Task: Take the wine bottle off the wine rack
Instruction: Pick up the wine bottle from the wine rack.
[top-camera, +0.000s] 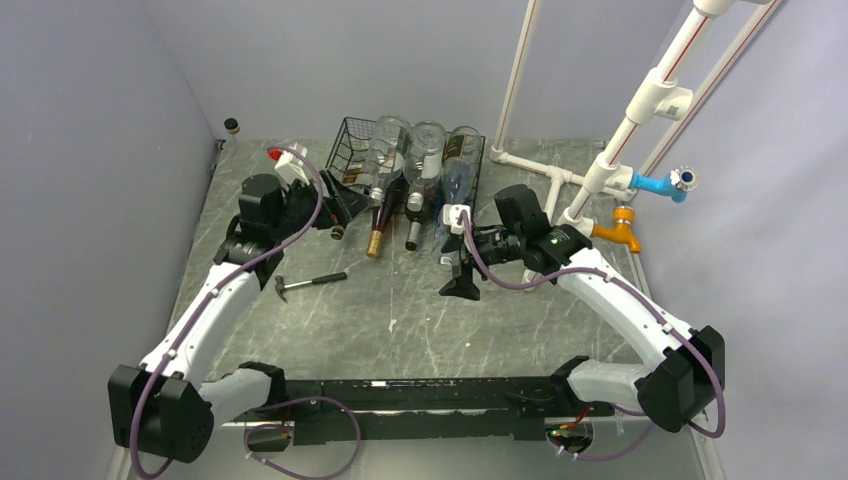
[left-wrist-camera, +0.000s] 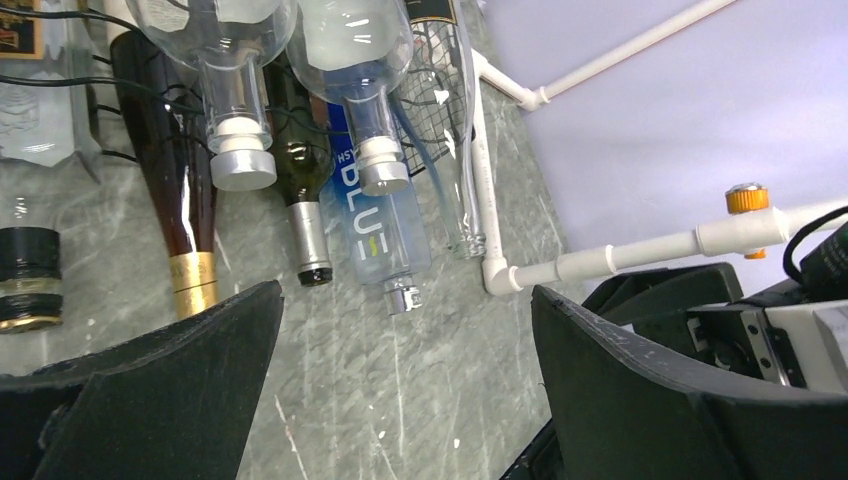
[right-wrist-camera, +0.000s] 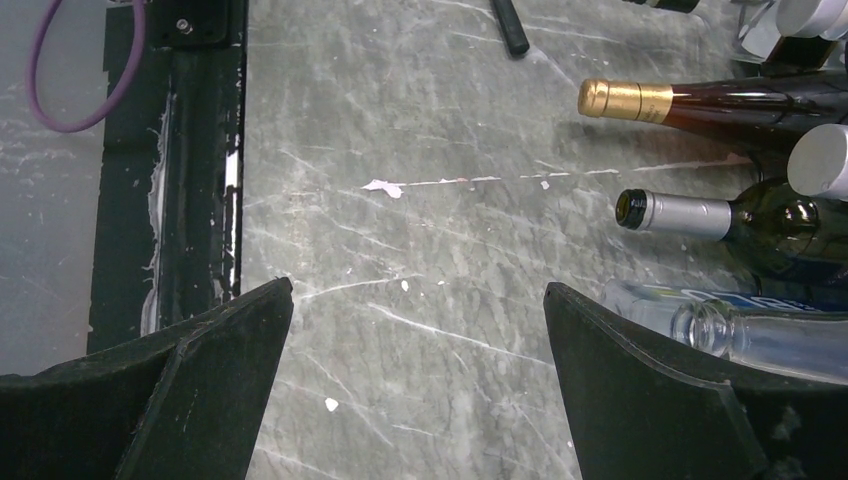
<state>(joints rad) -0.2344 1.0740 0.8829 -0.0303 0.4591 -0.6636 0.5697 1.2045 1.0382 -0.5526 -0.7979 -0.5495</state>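
Note:
The black wire wine rack (top-camera: 352, 150) stands at the back of the table with several bottles lying in it, necks toward me. A brown bottle with a gold foil neck (top-camera: 377, 232), a dark green bottle with a silver neck (top-camera: 413, 222) and a clear blue-labelled bottle (top-camera: 447, 212) stick out of the lower row. My left gripper (top-camera: 343, 210) is open and empty just left of the necks. In the left wrist view (left-wrist-camera: 405, 320) it faces the green bottle (left-wrist-camera: 305, 235) and the blue-labelled one (left-wrist-camera: 370, 230). My right gripper (top-camera: 458, 270) is open and empty over the table; the right wrist view (right-wrist-camera: 418, 285) shows the brown bottle (right-wrist-camera: 700, 105).
A small hammer (top-camera: 310, 282) lies on the marble table left of centre. White pipes (top-camera: 600, 170) with a blue valve (top-camera: 665, 185) and an orange tap (top-camera: 620, 230) stand at the right, close to the right arm. A small dark-capped item (top-camera: 232, 126) sits at the back left corner.

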